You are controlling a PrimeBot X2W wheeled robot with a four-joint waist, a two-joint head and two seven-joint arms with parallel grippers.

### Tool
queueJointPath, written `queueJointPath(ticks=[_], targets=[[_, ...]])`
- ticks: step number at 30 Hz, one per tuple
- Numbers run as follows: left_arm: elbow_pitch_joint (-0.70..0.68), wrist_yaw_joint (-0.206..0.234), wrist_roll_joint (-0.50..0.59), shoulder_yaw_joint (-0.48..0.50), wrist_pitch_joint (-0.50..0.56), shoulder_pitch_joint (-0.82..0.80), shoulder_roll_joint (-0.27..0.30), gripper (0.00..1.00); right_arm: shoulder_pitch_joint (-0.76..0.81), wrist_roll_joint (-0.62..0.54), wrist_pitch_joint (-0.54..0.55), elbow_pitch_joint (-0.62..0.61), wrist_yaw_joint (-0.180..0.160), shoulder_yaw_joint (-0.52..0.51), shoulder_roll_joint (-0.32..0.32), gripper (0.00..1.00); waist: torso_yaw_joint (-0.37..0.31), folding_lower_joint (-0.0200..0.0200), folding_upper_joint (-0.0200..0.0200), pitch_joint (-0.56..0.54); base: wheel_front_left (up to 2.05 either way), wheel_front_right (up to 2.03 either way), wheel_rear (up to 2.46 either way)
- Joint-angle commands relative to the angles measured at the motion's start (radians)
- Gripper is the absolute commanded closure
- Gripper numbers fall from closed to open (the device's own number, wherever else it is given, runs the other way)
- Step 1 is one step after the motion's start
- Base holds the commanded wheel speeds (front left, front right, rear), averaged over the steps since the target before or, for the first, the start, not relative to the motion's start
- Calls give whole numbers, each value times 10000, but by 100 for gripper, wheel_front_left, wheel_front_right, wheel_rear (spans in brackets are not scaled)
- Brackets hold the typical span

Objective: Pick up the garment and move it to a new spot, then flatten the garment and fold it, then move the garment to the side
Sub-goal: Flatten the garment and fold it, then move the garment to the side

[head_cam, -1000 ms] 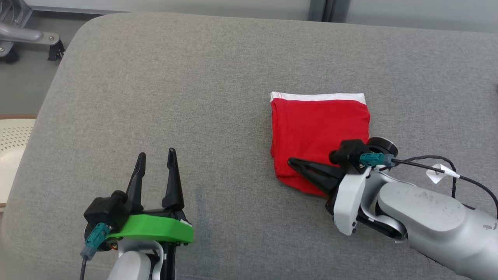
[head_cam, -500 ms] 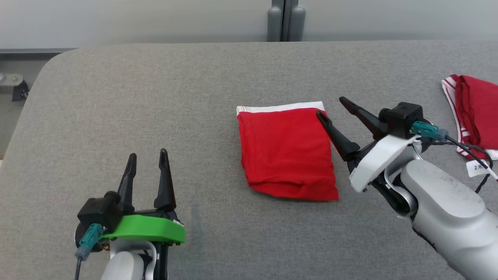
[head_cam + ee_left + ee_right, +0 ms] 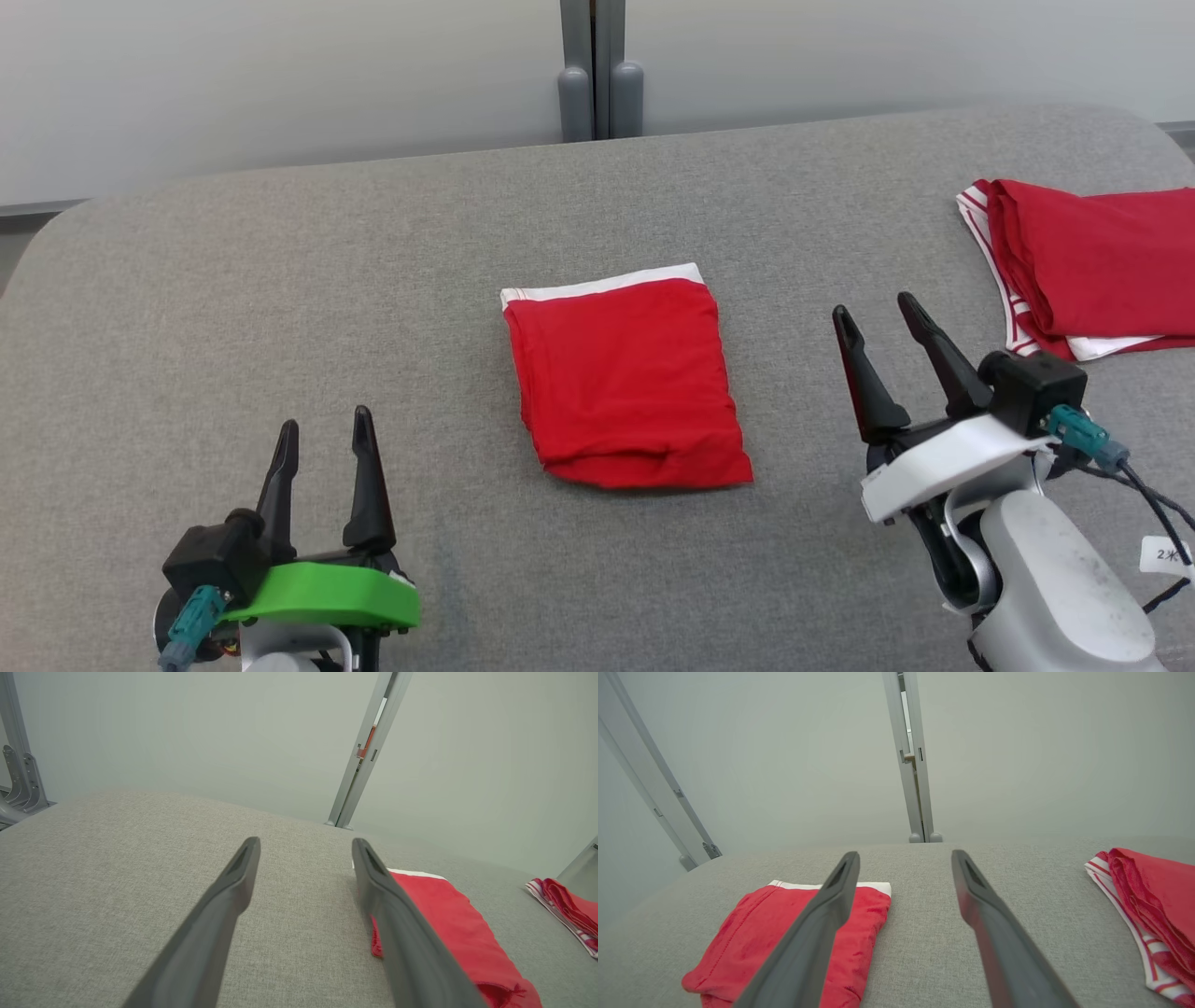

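A folded red garment with a white waistband lies flat in the middle of the grey cushioned surface; it also shows as the red garment and the red garment in the wrist views. My left gripper stands open at the lower left, well apart from it, and is empty; its fingers frame bare fabric at the left gripper. My right gripper stands open to the garment's right, not touching it, seen too as the right gripper.
A second pile of red clothing with red-and-white striped trim lies at the far right edge. Behind the surface rise a pale wall and a grey vertical post. A small white tag hangs from the right arm's cable.
The head camera has swung, bringing the second pile into view. My right gripper has left the garment's lower right corner, opened and drawn back to the right. The left gripper has shifted and turned slightly.
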Motion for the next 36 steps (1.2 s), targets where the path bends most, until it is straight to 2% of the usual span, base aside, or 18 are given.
queueJointPath(ticks=[1,5,10,22,31,36], targets=[[-53,46,160,62,-3,190,30,0,309,-249,-24,-153,-13,-260,215,0,-59,0,0,-55,0,0,0],[-59,52,271,167,-3,396,30,0,848,-701,-24,-563,-13,-742,783,0,-57,0,0,-37,0,0,0],[31,73,229,163,-3,407,30,0,1110,-1126,-24,-571,-12,-1003,1125,0,-14,0,0,3,0,0,0],[61,121,210,82,-3,342,29,0,1121,-1441,-25,-355,-12,-1086,1304,0,87,0,0,1,0,0,0],[6,155,179,32,-3,323,29,0,959,-1599,8,-126,-12,-1113,1207,0,180,0,0,92,0,0,0],[-21,142,144,-47,-3,183,29,0,324,-1553,981,-82,-12,-1356,954,0,355,0,0,249,0,0,0]])
